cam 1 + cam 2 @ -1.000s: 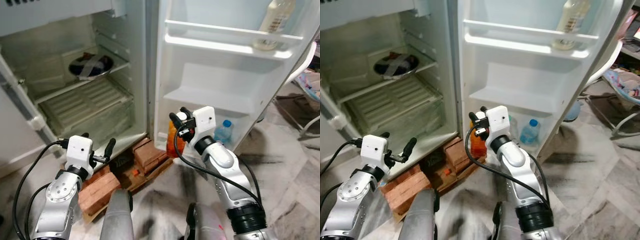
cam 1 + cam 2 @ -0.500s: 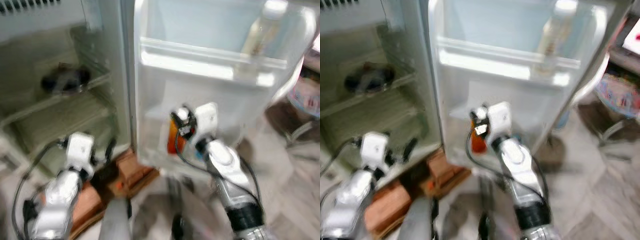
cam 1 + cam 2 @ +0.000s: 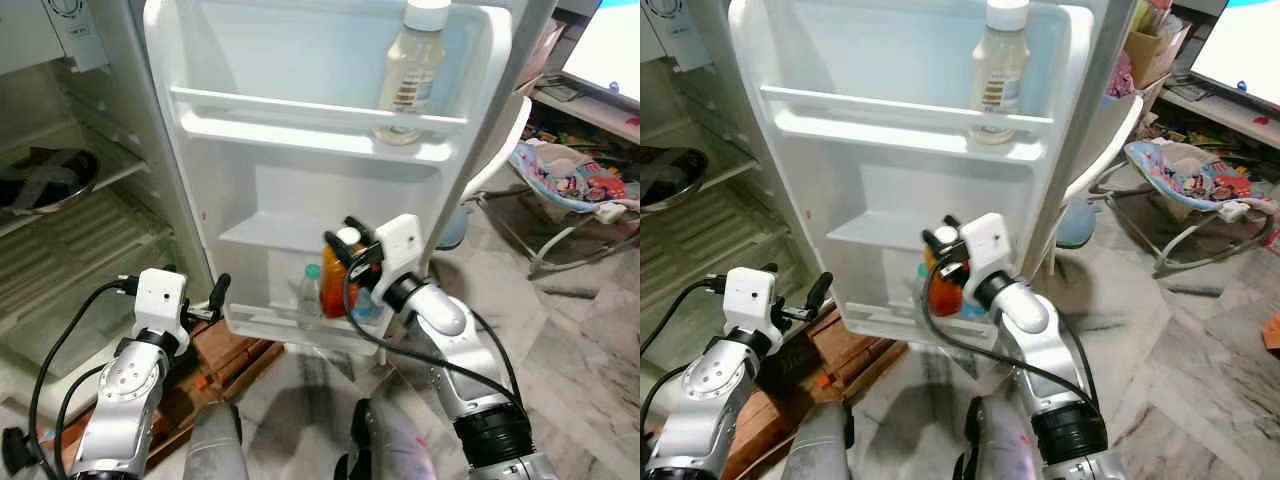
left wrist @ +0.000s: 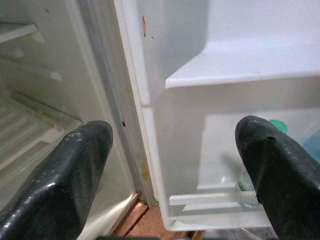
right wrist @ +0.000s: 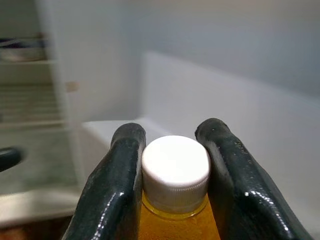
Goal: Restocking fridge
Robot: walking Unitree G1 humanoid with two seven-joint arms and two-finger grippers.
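My right fingers (image 5: 125,195) hold the orange bottle (image 3: 337,285) at its white cap (image 5: 175,172), upright, just above the bottom shelf of the fridge door (image 3: 300,190). My left fingers (image 4: 75,180) are spread wide, near the door's edge.

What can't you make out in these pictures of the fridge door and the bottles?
- Orange bottle: its base is hidden by the right end effector and the bottom door shelf in the eye views.
- Small water bottle: label too small to read.
- Big bottle on the upper door shelf: label print too small.
- Bowl inside the fridge: cut off by the left edge.
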